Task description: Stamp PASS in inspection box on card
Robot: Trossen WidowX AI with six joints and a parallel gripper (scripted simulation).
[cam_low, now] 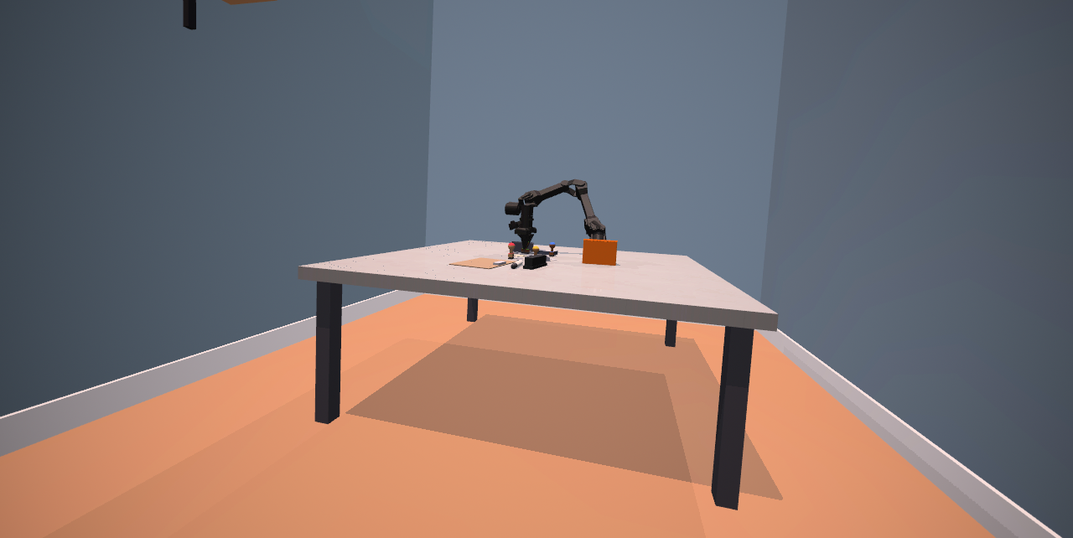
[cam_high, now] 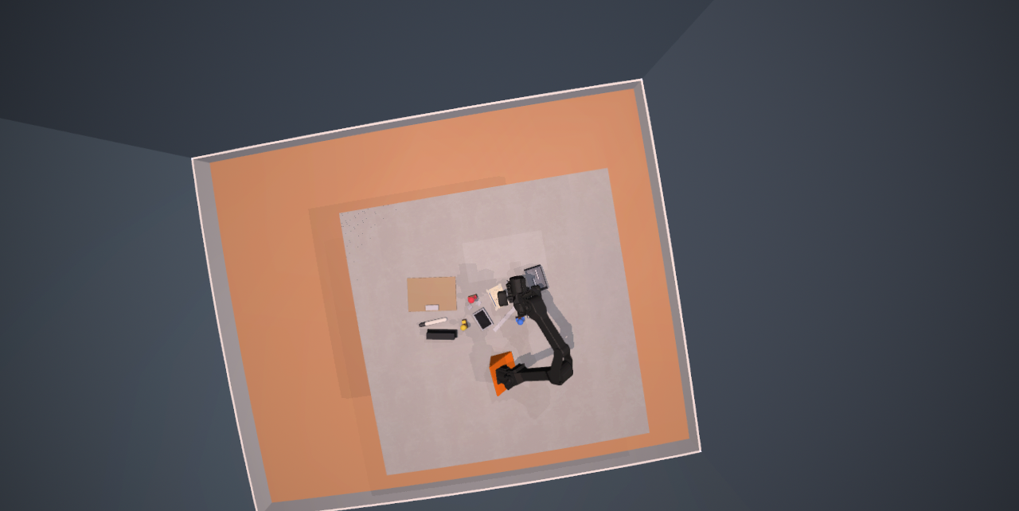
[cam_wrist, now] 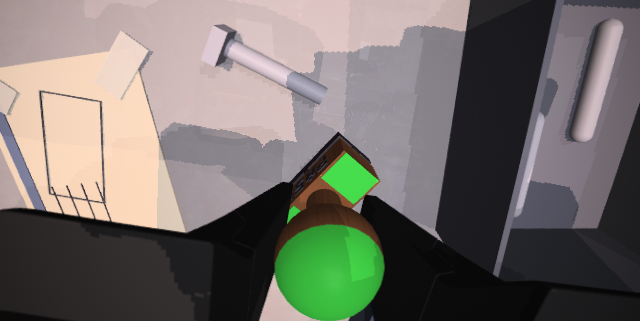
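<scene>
My gripper (cam_wrist: 326,200) (cam_high: 502,299) (cam_low: 523,243) is still open around the PASS stamp (cam_wrist: 330,266), its fingers on either side of the neck under its round green knob. The stamp's brown block with a green top face (cam_wrist: 349,179) points down at the table. I cannot tell whether it touches the table. The cream card (cam_wrist: 125,161) (cam_high: 494,292) lies taped down to the left of the stamp. Its drawn inspection box (cam_wrist: 102,141) is empty. A small dark pad (cam_high: 482,318) lies left of the arm in the overhead view.
A black open bin (cam_wrist: 490,111) (cam_high: 537,276) with white cylinders (cam_wrist: 597,81) stands close on the right. A grey bolt (cam_wrist: 270,68) lies beyond the stamp. Red (cam_high: 472,299), yellow (cam_high: 463,325) and blue (cam_high: 519,320) stamps, a brown board (cam_high: 431,293) and the orange arm base (cam_high: 501,372) share the table.
</scene>
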